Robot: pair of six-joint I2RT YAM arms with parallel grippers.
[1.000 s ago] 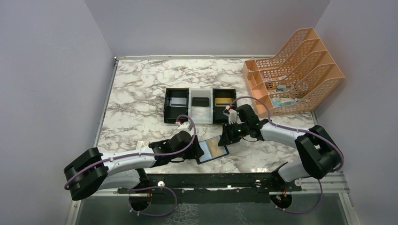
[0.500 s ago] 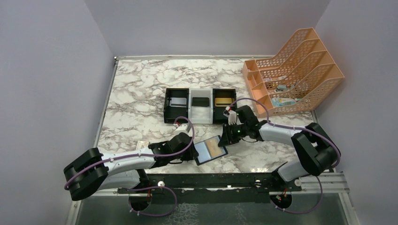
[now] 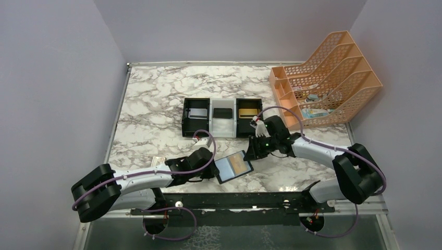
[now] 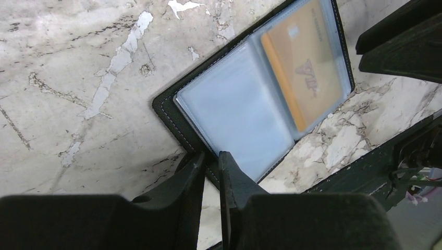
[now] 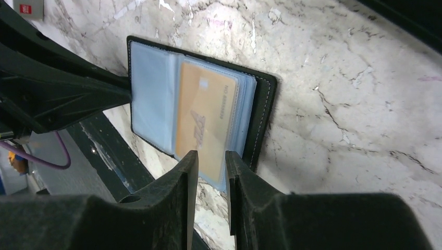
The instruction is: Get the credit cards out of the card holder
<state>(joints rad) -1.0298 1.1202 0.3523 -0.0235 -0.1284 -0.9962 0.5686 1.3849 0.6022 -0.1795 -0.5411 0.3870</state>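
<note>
The card holder (image 3: 234,166) lies open at the lower centre of the top view, just left of the right hand (image 3: 252,151) and right of the left hand (image 3: 210,167). It is tilted, just in from the near edge of the marble table (image 3: 156,94).

In the left wrist view the left hand (image 4: 211,158) is closing at the black cover edge of the card holder (image 4: 234,104), beside its empty clear pocket. An orange-gold card (image 4: 307,67) sits in the other pocket.

In the right wrist view the right hand (image 5: 208,159) has its fingers narrowly apart, astride the lower edge of the sleeve holding the orange-gold card (image 5: 206,120). Whether they press the sleeve cannot be told. The black cover of the card holder (image 5: 263,117) shows behind the sleeves.

A second ago the left hand reached further right over the holder and hid more of its left pocket. It has since drawn back left, so more of the open face shows. The right arm's elbow has swung toward the right edge of the frame. The right hand has barely moved.

Higher in the frame stands the black-white-black tray (image 3: 223,130), with a silver card (image 3: 197,113) in its left compartment and a gold-tan card (image 3: 247,113) in its right. Both are unchanged. An orange file rack (image 3: 333,78) stands at upper right, and a white box (image 3: 159,160) lies near the left arm.
</note>
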